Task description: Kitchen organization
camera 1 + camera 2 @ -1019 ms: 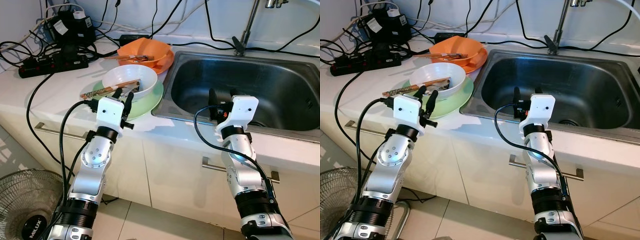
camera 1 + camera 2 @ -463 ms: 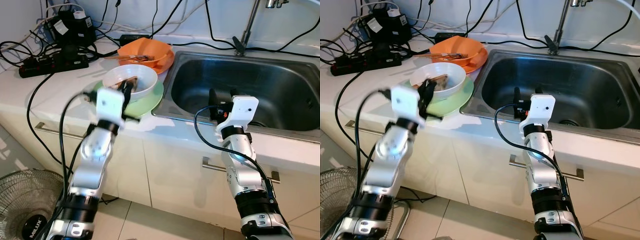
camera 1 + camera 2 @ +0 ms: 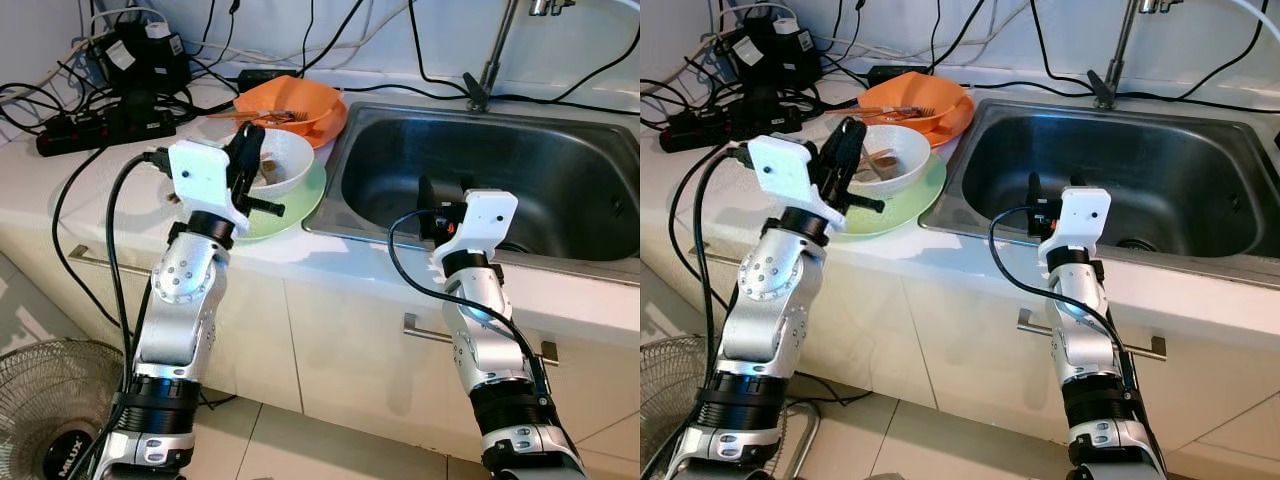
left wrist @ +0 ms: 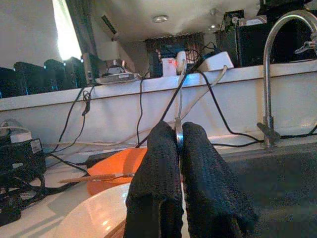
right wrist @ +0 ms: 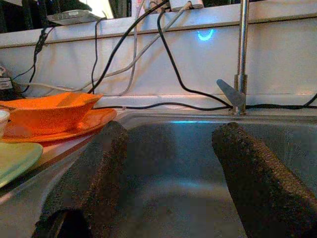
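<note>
A white bowl (image 3: pixel 288 168) with brown-handled cutlery (image 3: pixel 878 160) in it sits on a pale green plate (image 3: pixel 302 201) on the counter, left of the sink (image 3: pixel 520 160). Behind it an orange bowl (image 3: pixel 300 100) holds a fork (image 3: pixel 278 116). My left gripper (image 3: pixel 252 150) is raised at the bowl's near-left rim, fingers (image 4: pixel 158 163) closed on a thin metal utensil; a brown cutlery handle (image 4: pixel 118 230) shows below them. Over the sink's front edge my right gripper (image 3: pixel 445 192) stands open with nothing between its fingers (image 5: pixel 247 168).
Power strips and tangled black cables (image 3: pixel 100 125) crowd the back left of the counter. A faucet (image 3: pixel 495 60) rises behind the sink. A floor fan (image 3: pixel 50 400) stands low on the left. Drawer handles (image 3: pixel 420 330) run along the cabinet front.
My left arm has lifted and turned a little at the white bowl's rim. The right arm has stayed still.
</note>
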Tool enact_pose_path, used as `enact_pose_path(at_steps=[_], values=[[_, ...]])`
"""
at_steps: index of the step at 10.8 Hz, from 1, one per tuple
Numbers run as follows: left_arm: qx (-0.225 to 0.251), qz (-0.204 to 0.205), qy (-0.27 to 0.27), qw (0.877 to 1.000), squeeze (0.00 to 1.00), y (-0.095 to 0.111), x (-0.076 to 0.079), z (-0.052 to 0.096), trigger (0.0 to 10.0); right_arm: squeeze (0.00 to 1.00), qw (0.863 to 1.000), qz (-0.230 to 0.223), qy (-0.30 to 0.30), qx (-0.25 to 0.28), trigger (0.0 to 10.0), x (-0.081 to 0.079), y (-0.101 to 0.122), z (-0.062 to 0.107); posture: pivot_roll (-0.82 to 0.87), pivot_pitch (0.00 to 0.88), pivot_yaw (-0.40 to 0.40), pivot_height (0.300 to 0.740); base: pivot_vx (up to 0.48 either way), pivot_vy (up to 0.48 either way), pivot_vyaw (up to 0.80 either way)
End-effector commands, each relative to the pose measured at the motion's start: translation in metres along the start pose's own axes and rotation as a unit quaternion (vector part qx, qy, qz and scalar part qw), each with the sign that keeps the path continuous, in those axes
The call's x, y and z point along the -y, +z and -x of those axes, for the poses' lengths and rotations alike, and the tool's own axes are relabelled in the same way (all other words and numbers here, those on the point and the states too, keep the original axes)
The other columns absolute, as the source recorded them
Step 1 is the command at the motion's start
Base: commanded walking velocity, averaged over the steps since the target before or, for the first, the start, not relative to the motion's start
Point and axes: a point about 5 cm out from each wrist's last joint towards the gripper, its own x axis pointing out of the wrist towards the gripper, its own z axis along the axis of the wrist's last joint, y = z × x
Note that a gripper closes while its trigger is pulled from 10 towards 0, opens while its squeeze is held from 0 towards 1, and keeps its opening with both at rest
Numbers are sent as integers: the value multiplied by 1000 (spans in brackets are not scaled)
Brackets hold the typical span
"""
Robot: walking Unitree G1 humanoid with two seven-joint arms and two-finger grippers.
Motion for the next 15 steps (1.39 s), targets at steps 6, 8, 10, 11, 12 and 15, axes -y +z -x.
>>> enact_pose_path(at_steps=[6,8,10,11,12,15], values=[[88,-129,-39,987,0,37,17,-16,5490,0,1000,-8,-2,13,10000,-3,5,-4,57,0,55,740,0,0,0],[82,-139,-28,987,0,33,15,-16,0,0,1000,-8,-4,14,10000,-2,5,-4,58,0,59,740,0,0,0],[90,-143,-27,985,0,35,15,-17,0,0,1000,-9,-6,15,10000,-3,5,-3,58,0,61,740,0,0,0],[104,-150,-20,983,0,39,14,-20,0,0,1000,-9,-6,15,10000,-3,5,-4,60,0,59,740,0,0,0],[122,-139,-20,983,0,47,16,-24,0,0,1000,-8,-6,15,10000,-3,5,-4,60,0,59,740,0,0,0],[185,-38,-43,981,0,73,37,-37,3843,0,1000,-3,-5,14,10000,-3,5,-4,56,0,58,740,0,0,0]])
